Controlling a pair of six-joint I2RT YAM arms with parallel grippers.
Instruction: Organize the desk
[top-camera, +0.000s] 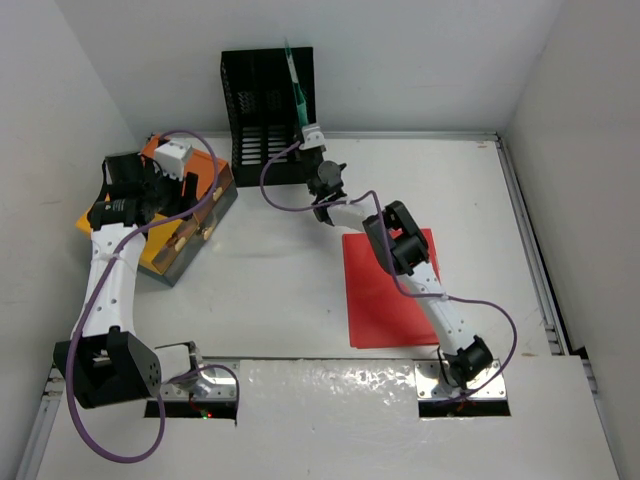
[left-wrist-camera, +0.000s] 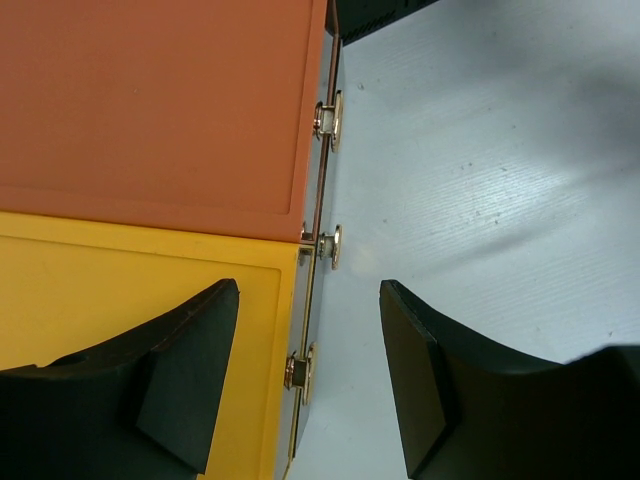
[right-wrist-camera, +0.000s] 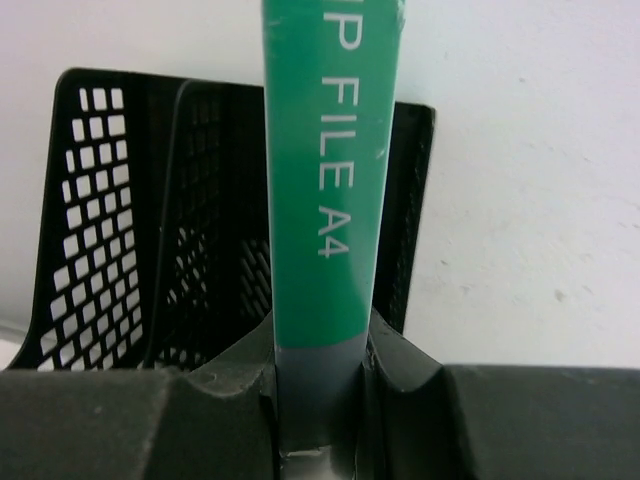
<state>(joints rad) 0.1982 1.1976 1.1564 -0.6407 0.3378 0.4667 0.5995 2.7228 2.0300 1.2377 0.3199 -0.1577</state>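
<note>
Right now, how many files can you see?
2. A green file upright in the right fingers at the black rack; a red one flat on the desk. Others may hide in the rack.

White desk (top-camera: 270, 300); black perforated file rack (top-camera: 255, 110); green clip file (right-wrist-camera: 330, 170) (white lettering); red folder (top-camera: 380, 300); orange-and-yellow drawer box (left-wrist-camera: 150, 130), brass-coloured knobs (left-wrist-camera: 331, 246); purple cables (top-camera: 263, 180).

White all round here: a plain back wall (top-camera: 420, 60) straight ahead, a left wall (top-camera: 50, 90) and a right wall (top-camera: 590, 130) closing in, all bare and matte. Below them lies the white tabletop (top-camera: 280, 290), flat, with a thin metal rail (top-camera: 530, 250) down its right edge and another along the far side. At the near edge, a glossy white panel (top-camera: 340, 410) throws back bright patches of light. Shadows are soft and pale.
</note>
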